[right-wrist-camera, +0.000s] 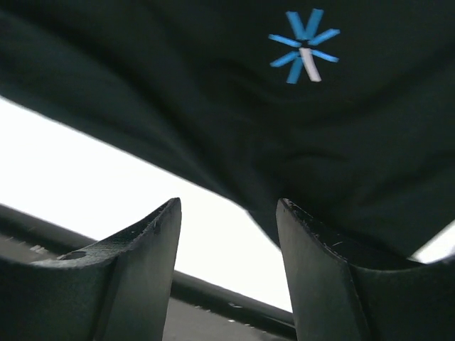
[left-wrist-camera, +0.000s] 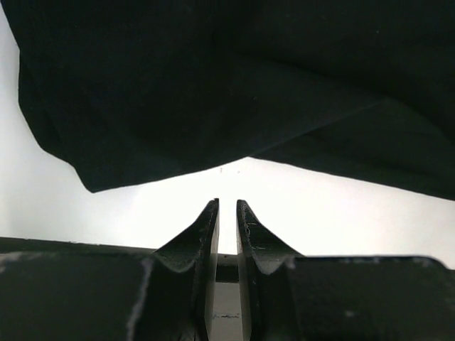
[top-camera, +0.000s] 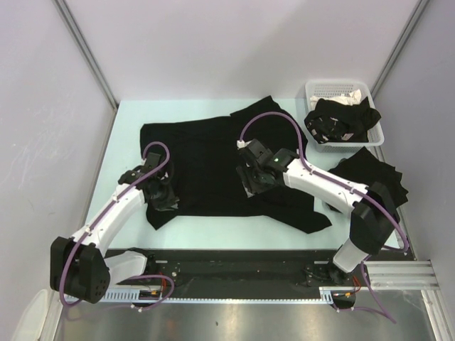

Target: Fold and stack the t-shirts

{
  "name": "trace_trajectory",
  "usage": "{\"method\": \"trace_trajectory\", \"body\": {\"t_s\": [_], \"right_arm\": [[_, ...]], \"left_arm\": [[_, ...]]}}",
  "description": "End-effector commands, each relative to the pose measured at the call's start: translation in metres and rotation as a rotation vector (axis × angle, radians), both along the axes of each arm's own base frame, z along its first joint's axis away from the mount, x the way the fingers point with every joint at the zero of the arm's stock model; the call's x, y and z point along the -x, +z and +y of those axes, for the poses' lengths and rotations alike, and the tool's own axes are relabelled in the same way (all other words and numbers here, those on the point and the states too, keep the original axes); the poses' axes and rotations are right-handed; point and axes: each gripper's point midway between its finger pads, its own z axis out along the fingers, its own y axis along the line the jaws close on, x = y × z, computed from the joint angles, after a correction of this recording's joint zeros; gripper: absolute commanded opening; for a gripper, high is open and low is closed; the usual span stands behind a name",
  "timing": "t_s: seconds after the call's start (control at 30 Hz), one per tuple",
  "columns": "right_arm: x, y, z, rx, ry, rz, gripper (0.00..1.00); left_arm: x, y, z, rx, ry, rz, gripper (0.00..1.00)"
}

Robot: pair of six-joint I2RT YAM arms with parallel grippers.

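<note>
A black t-shirt (top-camera: 206, 153) lies spread out across the middle of the table, rumpled at its near right. My left gripper (top-camera: 166, 199) hovers over its near left corner. In the left wrist view the jaws of the left gripper (left-wrist-camera: 227, 202) stand a narrow slit apart with nothing in it, and the shirt's hem (left-wrist-camera: 213, 92) lies just beyond them. My right gripper (top-camera: 251, 186) is over the shirt's middle. It (right-wrist-camera: 229, 202) is open and empty, with cloth bearing a light-blue starburst mark (right-wrist-camera: 304, 46) just ahead, the hem close to the right fingertip (right-wrist-camera: 288, 209).
A second black t-shirt (top-camera: 371, 177) lies folded at the right edge, under my right forearm. A white slotted basket (top-camera: 323, 91) at the back right holds dark and white cloth. Bare table (top-camera: 213, 231) runs along the near edge.
</note>
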Motion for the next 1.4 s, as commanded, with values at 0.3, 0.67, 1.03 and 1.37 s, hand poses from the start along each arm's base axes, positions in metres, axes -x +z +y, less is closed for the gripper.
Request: {"method": "trace_trajectory", "body": {"t_s": [0.3,0.67,1.03,1.37], "right_arm": [[-0.01,-0.017,-0.076,0.153,-0.228,0.048,0.63],[0.001,-0.026,-0.112,0.001,-0.34,0.153,0.64],[0.024,-0.043,-0.109,-0.096,-0.371,0.236,0.63],[0.029,-0.059,-0.108,-0.107,-0.373,0.261,0.62]], "left_arm": [[-0.018,0.014,-0.007,0.011,-0.044,-0.053,0.2],[-0.018,0.012,-0.013,0.04,-0.063,-0.044,0.2],[-0.017,0.013,-0.013,0.038,-0.069,-0.045,0.2],[-0.017,0.014,-0.013,0.033,-0.079,-0.04,0.2]]}}
